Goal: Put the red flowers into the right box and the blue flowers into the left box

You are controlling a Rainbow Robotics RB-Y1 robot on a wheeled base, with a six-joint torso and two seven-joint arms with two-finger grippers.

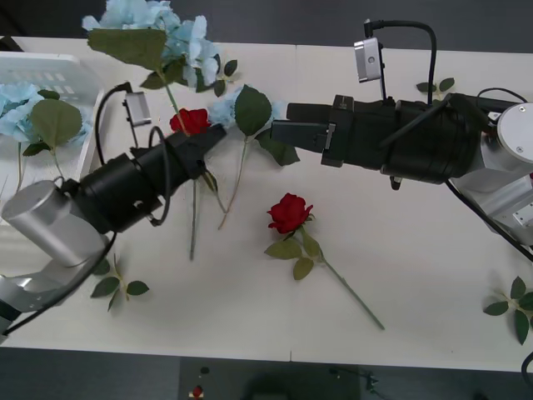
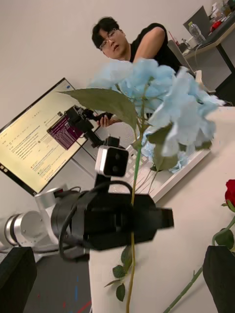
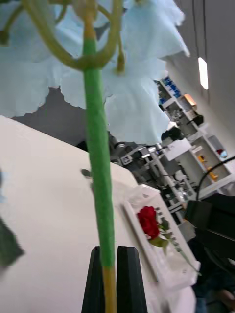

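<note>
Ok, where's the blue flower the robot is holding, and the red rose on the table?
blue flower (image 1: 154,21): front view, on its pale petals.
red rose (image 1: 288,212): front view, on its bloom.
left gripper (image 3: 109,274): left wrist view, where the fingers pinch the stem.

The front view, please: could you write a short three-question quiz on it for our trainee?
1. True or false: the left gripper is shut on a red rose's stem.
2. How many red roses lie loose on the table in the front view? A one, B two, C four.
3. Fill in: the right gripper hovers over the table with its fingers ____.

Key: 1 false, it holds a blue flower; 2 B; 3 open.
</note>
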